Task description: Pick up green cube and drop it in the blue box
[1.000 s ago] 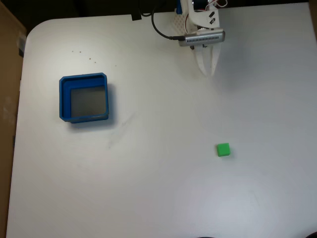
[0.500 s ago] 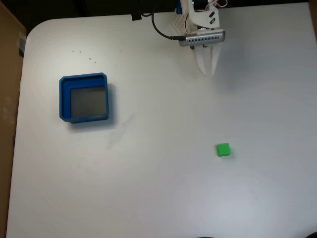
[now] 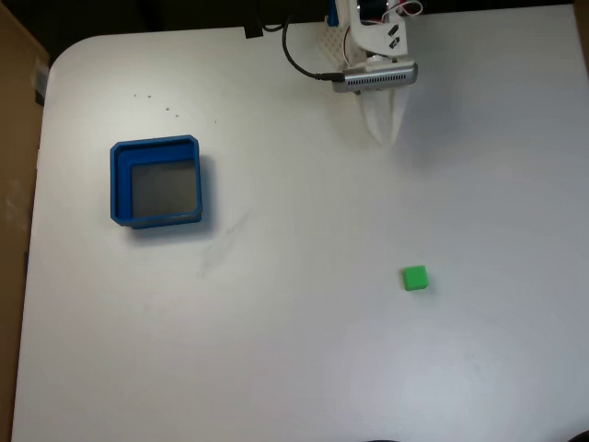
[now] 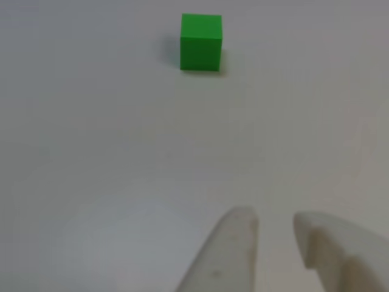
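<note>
The green cube (image 3: 415,278) lies on the white table, right of centre in the fixed view, and sits near the top of the other view (image 4: 201,41). The blue box (image 3: 157,181), a shallow tray with a grey floor, stands far off at the left with nothing in it. My gripper (image 3: 384,134) hangs at the table's far edge, well above the cube in the fixed view, fingers pointing toward it. In the other view my gripper (image 4: 275,220) has its white fingertips (image 4: 242,224) a narrow gap apart, holding nothing.
The arm's base and a black cable (image 3: 299,57) sit at the top edge of the table. A brown cardboard panel (image 3: 13,175) borders the table's left side. White tabletop lies between the cube and the box.
The arm's wrist part has shifted and tilted slightly at the top of the fixed view. The cube and the box have not moved.
</note>
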